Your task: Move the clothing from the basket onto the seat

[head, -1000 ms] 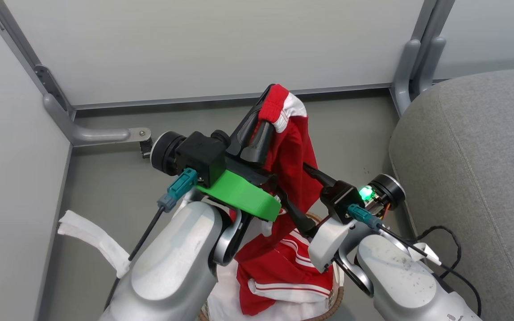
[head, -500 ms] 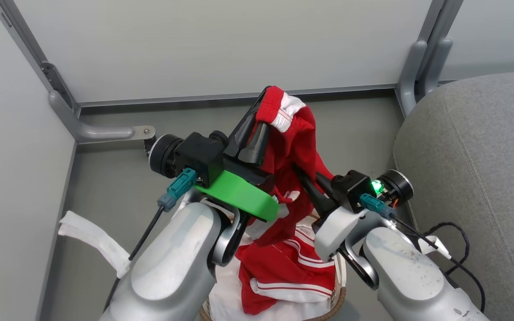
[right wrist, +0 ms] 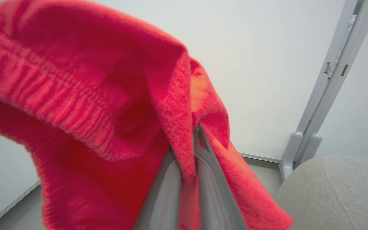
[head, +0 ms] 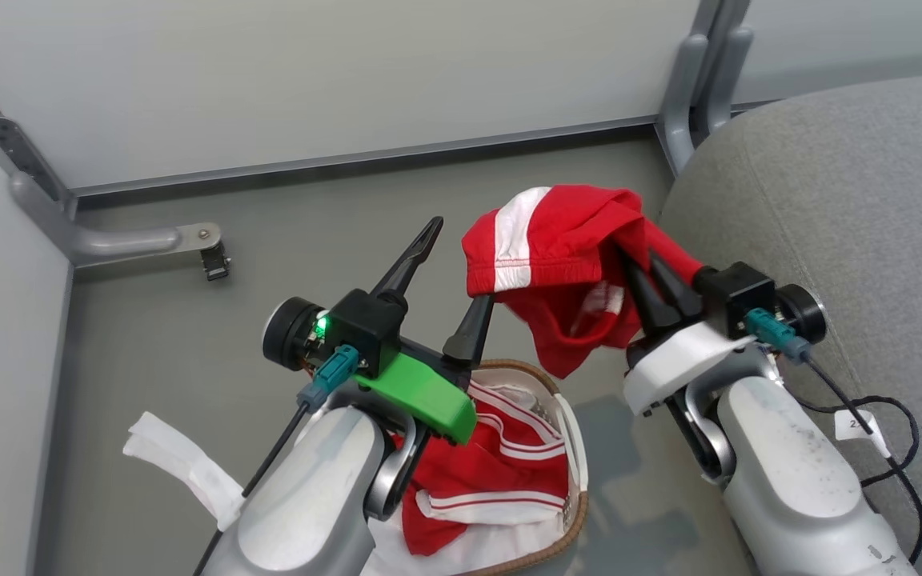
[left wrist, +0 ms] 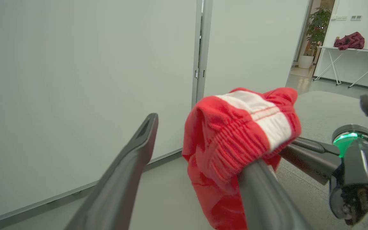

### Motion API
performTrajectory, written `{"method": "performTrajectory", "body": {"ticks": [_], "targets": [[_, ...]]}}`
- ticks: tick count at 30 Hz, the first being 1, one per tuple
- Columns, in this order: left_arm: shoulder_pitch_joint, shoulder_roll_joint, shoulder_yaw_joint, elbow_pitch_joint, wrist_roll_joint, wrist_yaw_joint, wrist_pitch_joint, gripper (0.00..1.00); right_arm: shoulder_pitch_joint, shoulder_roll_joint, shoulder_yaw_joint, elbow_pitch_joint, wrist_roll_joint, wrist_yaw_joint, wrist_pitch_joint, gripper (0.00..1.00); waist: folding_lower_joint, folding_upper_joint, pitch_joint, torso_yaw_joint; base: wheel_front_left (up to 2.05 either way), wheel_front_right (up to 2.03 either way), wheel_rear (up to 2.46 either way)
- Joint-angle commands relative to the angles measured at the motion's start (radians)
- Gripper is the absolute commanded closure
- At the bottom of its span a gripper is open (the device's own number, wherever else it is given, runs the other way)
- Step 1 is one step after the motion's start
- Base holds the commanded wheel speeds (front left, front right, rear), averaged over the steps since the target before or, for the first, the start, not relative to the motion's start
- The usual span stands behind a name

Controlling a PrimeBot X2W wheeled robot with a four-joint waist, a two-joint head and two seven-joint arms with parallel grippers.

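Red garment [head: 557,240] aloft between basket [head: 577,512] and seat [head: 829,200], fold pinched in closed right gripper [head: 641,264]. Left gripper [head: 459,262] spread wide, one finger touching waistband. Risk: waistband snags there, thin pinch slips, garment drops to floor. Other red clothing [head: 501,472] in basket.

The white perforated plastic basket with a brown woven rim [head: 581,502] runs off the bottom edge, half behind the pale left forearm [head: 309,496]. The soft bright-red garment [right wrist: 91,95], blurred, buries the fingertips of the right gripper [right wrist: 193,150].

Pale partition panels [head: 309,72] on grey metal posts [head: 679,104] enclose a smooth grey floor [head: 309,216].
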Motion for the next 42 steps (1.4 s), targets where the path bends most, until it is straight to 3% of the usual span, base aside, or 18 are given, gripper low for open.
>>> {"method": "performTrajectory", "body": {"ticks": [1, 13, 27, 36, 42], "targets": [[0.018, 0.003, 0.002, 0.006, 0.011, -0.009, 0.001, 0.00, 0.003, -0.005, -0.035, -0.010, -0.008, -0.001, -0.002, 1.00, 0.0000, 0.0000, 0.027, -0.051, 0.00, 0.00, 0.00], [0.062, 0.003, 0.021, 0.033, 0.041, -0.045, 0.001, 0.00, 0.004, -0.004, -0.272, -0.052, -0.052, -0.001, -0.002, 1.00, 0.0000, 0.0000, 0.067, -0.248, 0.00, 0.00, 0.00], [0.106, 0.004, 0.081, 0.052, 0.093, -0.070, 0.001, 0.00, 0.067, -0.004, -0.330, -0.096, -0.028, -0.001, -0.002, 1.00, 0.0000, 0.0000, 0.116, -0.498, 0.00, 0.00, 0.00], [0.080, 0.004, 0.057, 0.068, 0.102, -0.081, 0.001, 0.00, 0.061, -0.003, -0.380, -0.113, -0.068, -0.001, -0.002, 1.00, 0.0000, 0.0000, 0.163, -0.508, 0.00, 0.00, 0.00], [0.077, 0.009, 0.084, 0.090, 0.138, -0.084, 0.001, 0.00, -0.066, -0.022, -0.354, -0.089, -0.140, -0.001, -0.002, 1.00, 0.0000, 0.0000, 0.238, -0.476, 0.00, 0.00, 0.00]]}}
